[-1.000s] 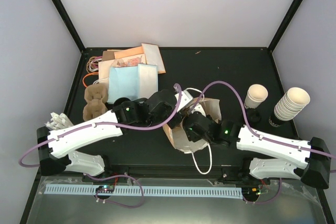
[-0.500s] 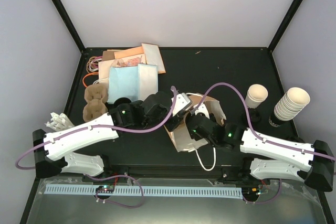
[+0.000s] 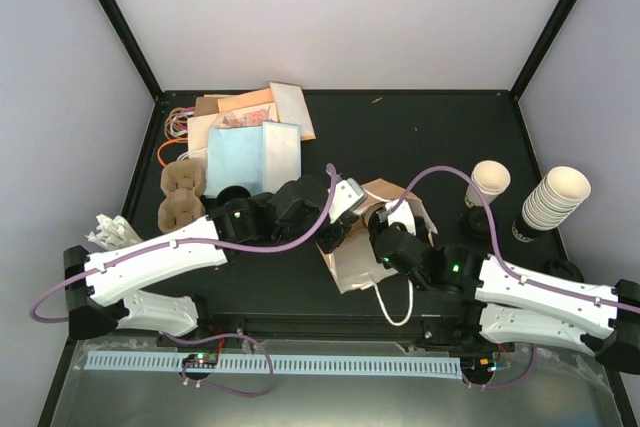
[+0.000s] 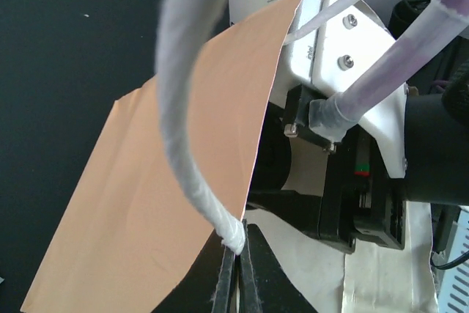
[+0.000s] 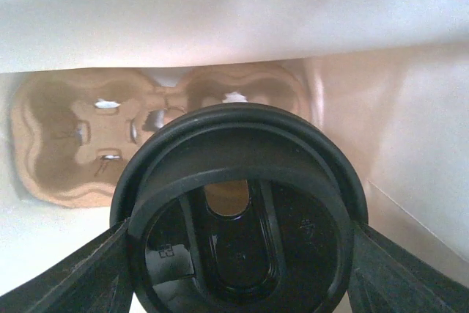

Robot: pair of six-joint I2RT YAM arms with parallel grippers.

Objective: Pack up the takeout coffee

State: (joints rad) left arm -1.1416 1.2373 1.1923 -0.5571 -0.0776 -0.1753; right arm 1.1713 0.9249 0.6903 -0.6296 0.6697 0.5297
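At the centre of the black table (image 3: pixel 430 127), slightly toward 6 o'clock, the paper bag (image 3: pixel 352 265) stands upright with its mouth facing up. We see the left arm come in from 8 o'clock and the right arm from 4 o'clock.

Inside the bag, the right wrist view shows a moulded cup carrier (image 5: pixel 66 144) at the far end, at 10 o'clock from the lid. The takeout coffee (image 5: pixel 234 152) is in the bag's mouth, with its black lid filling that view. The right gripper (image 5: pixel 238 262) clamps it from both sides, one finger at 8 o'clock and one at 4 o'clock. The left gripper (image 4: pixel 236 273) has its jaws pressed together on the bag's white cord handle (image 4: pixel 187 144), which holds the wall up.

The step in hand, we judge, is seating the cup in a carrier well. To do it well, we would:
- keep the handle lifted so the mouth does not sag onto the lid;
- advance the cup straight along the bag's axis toward the nearer well;
- keep the lid level;
- release only once the base is seated.

Against the view one second earlier, the right wrist sits further toward 4 o'clock. The left gripper has moved only slightly, toward 7 o'clock. More of the bag's brown outer wall now shows at 12 o'clock of the mouth.
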